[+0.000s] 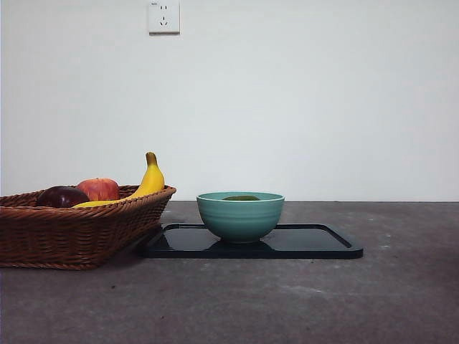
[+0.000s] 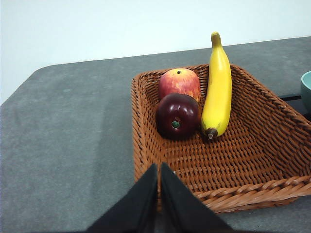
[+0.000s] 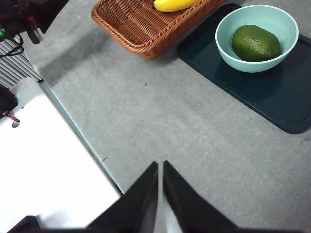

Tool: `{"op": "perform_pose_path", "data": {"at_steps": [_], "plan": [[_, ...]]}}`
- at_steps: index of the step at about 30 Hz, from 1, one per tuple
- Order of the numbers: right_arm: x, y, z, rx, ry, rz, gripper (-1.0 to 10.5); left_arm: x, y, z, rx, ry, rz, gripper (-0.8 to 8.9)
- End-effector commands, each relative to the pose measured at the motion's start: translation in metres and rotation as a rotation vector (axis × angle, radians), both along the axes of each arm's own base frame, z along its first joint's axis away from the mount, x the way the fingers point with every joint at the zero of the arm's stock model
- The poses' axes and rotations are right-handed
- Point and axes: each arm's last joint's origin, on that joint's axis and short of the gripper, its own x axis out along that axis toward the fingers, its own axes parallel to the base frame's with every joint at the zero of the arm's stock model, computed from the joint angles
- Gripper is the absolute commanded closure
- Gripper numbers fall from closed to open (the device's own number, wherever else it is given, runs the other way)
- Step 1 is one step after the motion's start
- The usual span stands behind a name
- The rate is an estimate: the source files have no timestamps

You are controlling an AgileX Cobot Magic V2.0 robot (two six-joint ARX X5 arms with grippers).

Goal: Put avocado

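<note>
Avocado [image 3: 255, 42] lies inside teal bowl [image 3: 228, 48] on black tray [image 3: 272, 97], long axis flat, right gripper [image 3: 160, 167] nearer; both grippers' jaws pressed together, empty, left gripper [image 2: 159, 170] short of basket [image 2: 243, 165]

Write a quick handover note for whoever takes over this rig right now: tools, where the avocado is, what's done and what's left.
Left tool: shut, empty, held short of the near edge of the wicker basket.
Right tool: shut, empty, above bare table, away from the tray.
Avocado: lying in the teal bowl, which stands on the black tray.
Basket holds the red apple, the dark purple fruit and the banana.
Done: avocado appears placed. Left: probably nothing, both arms look parked.
</note>
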Motion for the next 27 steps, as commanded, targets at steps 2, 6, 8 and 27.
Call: {"op": "perform_pose_path", "data": {"at_steps": [2, 6, 8, 27], "plan": [[0.000, 0.002, 0.001, 0.007, 0.001, 0.010, 9.4, 0.001, 0.000, -0.008, -0.010, 0.029, 0.006, 8.05], [0.000, 0.002, 0.001, 0.007, 0.001, 0.010, 9.4, 0.001, 0.000, -0.008, -0.010, 0.029, 0.006, 8.05], [0.000, 0.002, 0.001, 0.007, 0.001, 0.009, 9.4, 0.001, 0.000, -0.008, -0.010, 0.029, 0.006, 8.05], [-0.003, -0.049, -0.002, 0.116, -0.396, -0.362, 9.4, 0.001, 0.000, -0.008, -0.010, 0.029, 0.006, 8.05]]}}
